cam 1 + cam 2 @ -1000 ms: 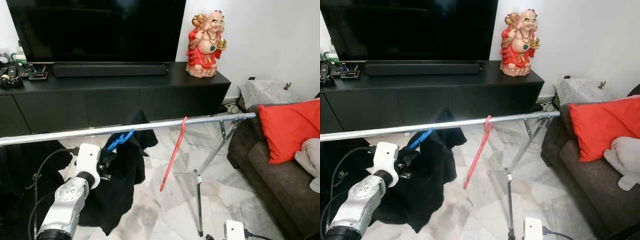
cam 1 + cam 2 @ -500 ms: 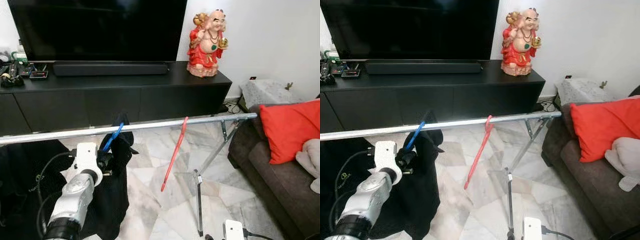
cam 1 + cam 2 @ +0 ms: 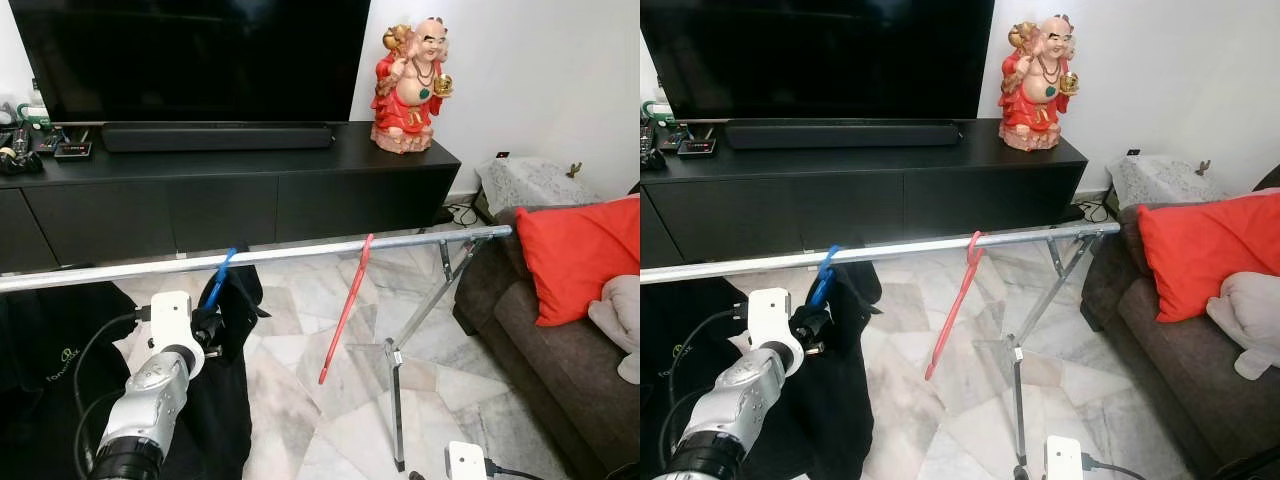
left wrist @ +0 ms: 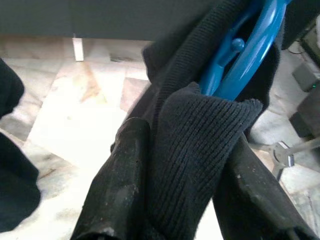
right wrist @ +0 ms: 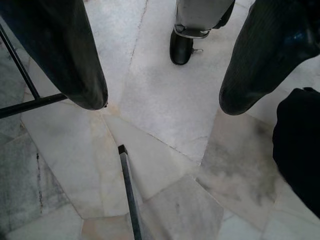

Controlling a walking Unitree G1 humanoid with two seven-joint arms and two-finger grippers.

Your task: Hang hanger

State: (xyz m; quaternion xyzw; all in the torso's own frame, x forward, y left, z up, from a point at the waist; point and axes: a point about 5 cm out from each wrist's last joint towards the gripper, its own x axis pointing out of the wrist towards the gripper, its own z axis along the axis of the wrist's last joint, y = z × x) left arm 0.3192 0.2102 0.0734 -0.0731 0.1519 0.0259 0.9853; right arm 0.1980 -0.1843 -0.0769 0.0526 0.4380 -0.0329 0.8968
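The left gripper (image 3: 205,325) is pinched on the black knit garment (image 4: 195,150) and the blue hanger (image 3: 219,279) inside it, just below and on the near side of the silver rail (image 3: 300,251); the hanger's hook end reaches up and far to touch the rail, left of the red hanger (image 3: 346,310); the rail runs left to right; the right gripper (image 5: 162,65) hangs spread over the floor, well apart.

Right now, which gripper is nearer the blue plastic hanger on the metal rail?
Left. The left gripper grips the black garment on the blue plastic hanger; the right gripper hangs low and open over the floor.
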